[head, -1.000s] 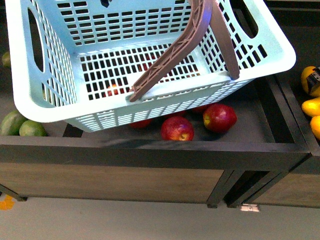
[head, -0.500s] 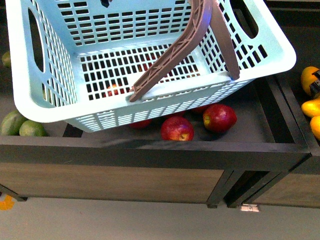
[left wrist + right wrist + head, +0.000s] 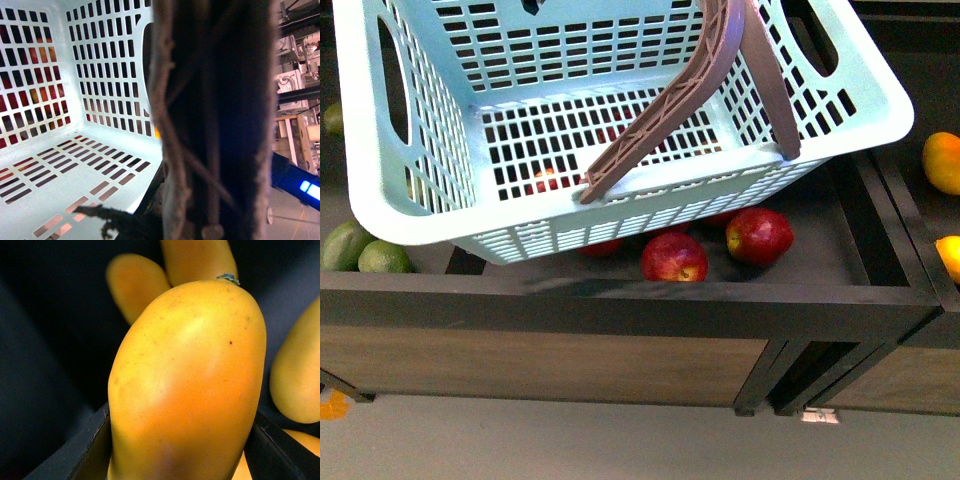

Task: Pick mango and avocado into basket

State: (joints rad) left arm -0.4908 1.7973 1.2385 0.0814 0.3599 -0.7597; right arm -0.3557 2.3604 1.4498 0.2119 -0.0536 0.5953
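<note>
The pale mint basket [image 3: 410, 215] fills the top of the front view, tilted above a dark bin, and holds no fruit. My left gripper is shut on its brown ribbed handle [image 3: 665, 110], which blocks most of the left wrist view [image 3: 215, 120], with the basket floor [image 3: 75, 165] beyond. My right gripper [image 3: 182, 455] is shut on the yellow mango [image 3: 190, 385], with one black finger [image 3: 85, 450] on each side. It does not show in the front view. Green avocados [image 3: 345, 245] lie at the far left under the basket's corner.
Red apples [image 3: 673, 257] [image 3: 760, 235] lie in the dark bin [image 3: 860, 240] under the basket. Yellow-orange fruits [image 3: 942, 160] [image 3: 950, 255] sit in the bin at the right edge. More mangoes [image 3: 135, 285] [image 3: 297, 375] lie behind the held one.
At the right edge of the front view, the dark gripper tip and one yellow mango have gone out of view. The basket has barely moved.
</note>
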